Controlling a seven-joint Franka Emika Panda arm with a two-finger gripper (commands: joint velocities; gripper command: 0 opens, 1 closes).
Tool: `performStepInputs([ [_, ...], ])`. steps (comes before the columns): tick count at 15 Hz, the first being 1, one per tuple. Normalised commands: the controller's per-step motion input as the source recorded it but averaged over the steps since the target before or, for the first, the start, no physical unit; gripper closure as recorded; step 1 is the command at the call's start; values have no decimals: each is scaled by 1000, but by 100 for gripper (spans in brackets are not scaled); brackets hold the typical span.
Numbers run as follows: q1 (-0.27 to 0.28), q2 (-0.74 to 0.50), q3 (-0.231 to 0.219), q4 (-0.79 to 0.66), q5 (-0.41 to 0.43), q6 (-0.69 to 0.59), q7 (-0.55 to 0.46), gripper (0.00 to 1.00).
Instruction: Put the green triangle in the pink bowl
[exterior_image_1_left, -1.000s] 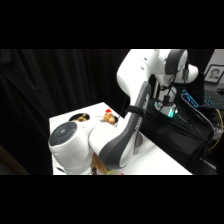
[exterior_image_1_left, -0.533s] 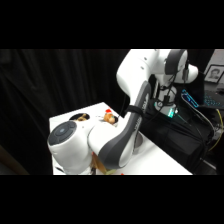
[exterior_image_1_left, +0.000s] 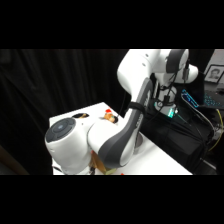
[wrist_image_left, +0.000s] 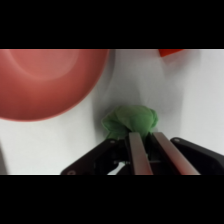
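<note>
Reaching down over the white bench (wrist_image_left: 200, 100), the gripper (wrist_image_left: 150, 145) is showing in the wrist view as a black linkage with two pale fingers (wrist_image_left: 135, 152) rising from the bottom edge, standing close together with only a narrow gap between them. Their tips are meeting the near side of the green triangle (wrist_image_left: 131, 121) and are pinching it. The green triangle is sitting on the bench just beside the pink bowl (wrist_image_left: 45, 80), apart from the rim and outside the bowl, with a soft shadow lying between them. The pink bowl is filling the wrist view's upper left, its inside plain. A red-orange object (wrist_image_left: 172, 52) is peeking in at the top edge, well apart from the triangle. In the side view the white arm (exterior_image_1_left: 125, 135) is bending low over the bench's near edge and hiding the gripper, the bowl and the triangle, while small objects (exterior_image_1_left: 109, 116) are lying toward the bench's far edge, too blurred to name.
</note>
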Motion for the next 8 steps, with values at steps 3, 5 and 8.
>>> performStepInputs([
  [3, 34, -318, -17, -193, 70, -112, 60, 96],
  [5, 32, -391, -8, -317, 72, -97, 59, 96],
  [8, 37, -465, -4, -429, 66, -72, 64, 96],
])
